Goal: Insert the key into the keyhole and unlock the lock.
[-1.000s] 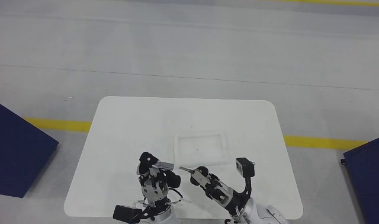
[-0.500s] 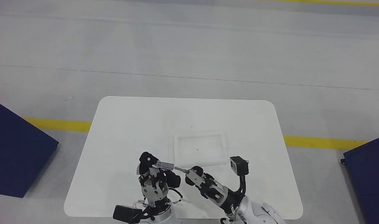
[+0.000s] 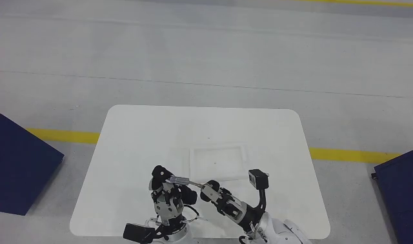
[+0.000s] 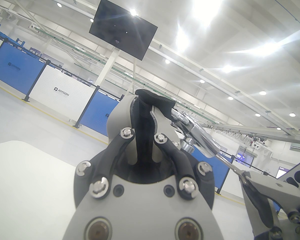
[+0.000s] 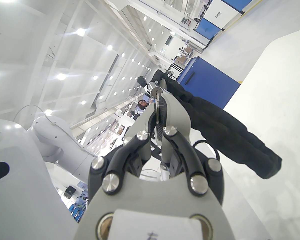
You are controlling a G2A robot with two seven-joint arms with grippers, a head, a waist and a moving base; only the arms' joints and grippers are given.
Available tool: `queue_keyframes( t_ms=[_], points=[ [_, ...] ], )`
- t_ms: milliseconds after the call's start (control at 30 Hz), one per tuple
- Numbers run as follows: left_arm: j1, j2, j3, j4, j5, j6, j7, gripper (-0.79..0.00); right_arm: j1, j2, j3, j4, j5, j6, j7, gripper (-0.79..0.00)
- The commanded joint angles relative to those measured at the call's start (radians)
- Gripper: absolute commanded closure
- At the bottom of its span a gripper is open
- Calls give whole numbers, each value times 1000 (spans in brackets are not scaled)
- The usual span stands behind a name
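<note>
My left gripper (image 3: 169,180) is raised over the table's near edge, shut on the silver lock (image 3: 180,179). In the left wrist view the lock (image 4: 197,133) sticks out sideways from between the black pads of the left gripper (image 4: 152,102). My right gripper (image 3: 206,188), close beside it, is shut on the key (image 3: 197,183). The key's thin blade (image 4: 228,164) reaches the lock's end. In the right wrist view the key (image 5: 157,109) lines up edge-on with the round keyhole (image 5: 155,91), tip at the slot. How deep it sits cannot be told.
A shallow white tray (image 3: 219,161) lies on the white table (image 3: 129,153) just beyond both grippers. Blue barriers stand off the table at the far left (image 3: 19,163) and far right (image 3: 397,179).
The right gripper has moved left with the key, closing the gap until the blade meets the lock. The left gripper has held the lock still.
</note>
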Motion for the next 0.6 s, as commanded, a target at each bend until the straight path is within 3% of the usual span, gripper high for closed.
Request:
queue_keyframes(
  t_ms=[0,567],
  points=[
    [0,0,0,0,0,0,0,0,2,-1,-1,2,2,-1,1,0],
    [0,0,0,0,0,0,0,0,2,-5,9,4,4,-12,15,0]
  ],
)
